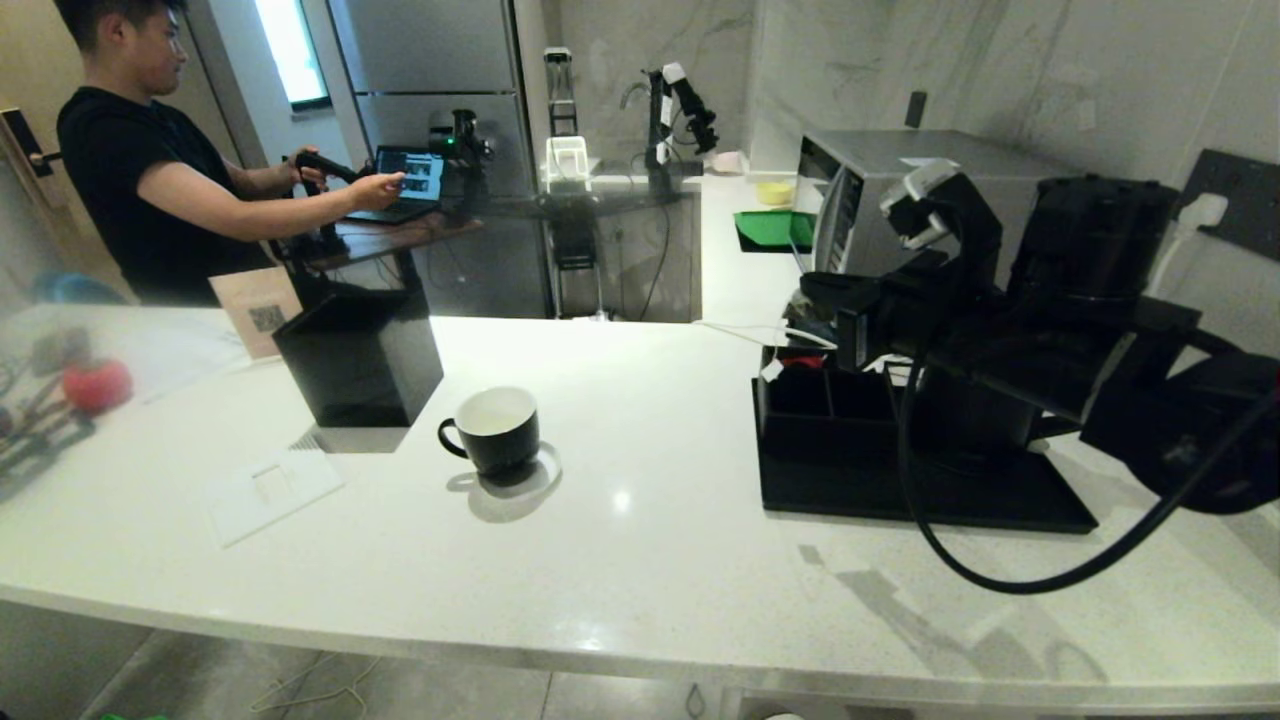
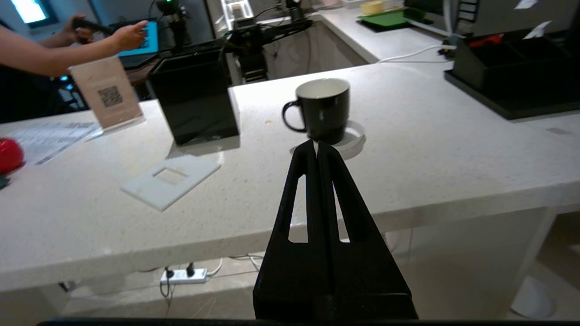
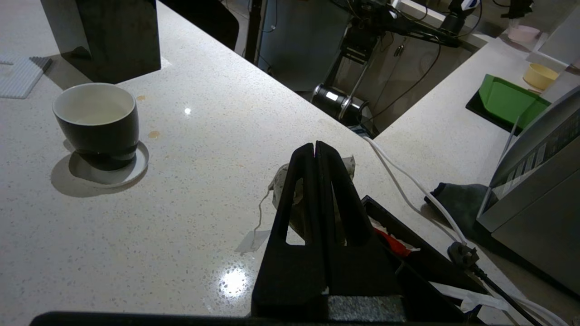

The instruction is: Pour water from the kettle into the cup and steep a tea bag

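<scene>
Wide white countertop running to a curved near edge, with a broad bare stretch between the cup and the black organiser tray at the right. Cup upright on a small white coaster, handle toward the robot's left, well apart from the tray and just right of the open-topped black square box. Flat white plate with a square cut-out lying nearer the front edge, left of the cup. Kettle standing at the back of the tray, largely hidden behind the right arm. Right gripper held above the counter at the tray's left side, fingers pressed together, a pale tea bag showing just behind them, its string and small tag hanging in the air; whether the fingers pinch the bag cannot be told. Left gripper out before the counter's front edge, pointing at the cup, fingers pressed together and holding nothing. Person beyond the far edge, hand stretched to a laptop
</scene>
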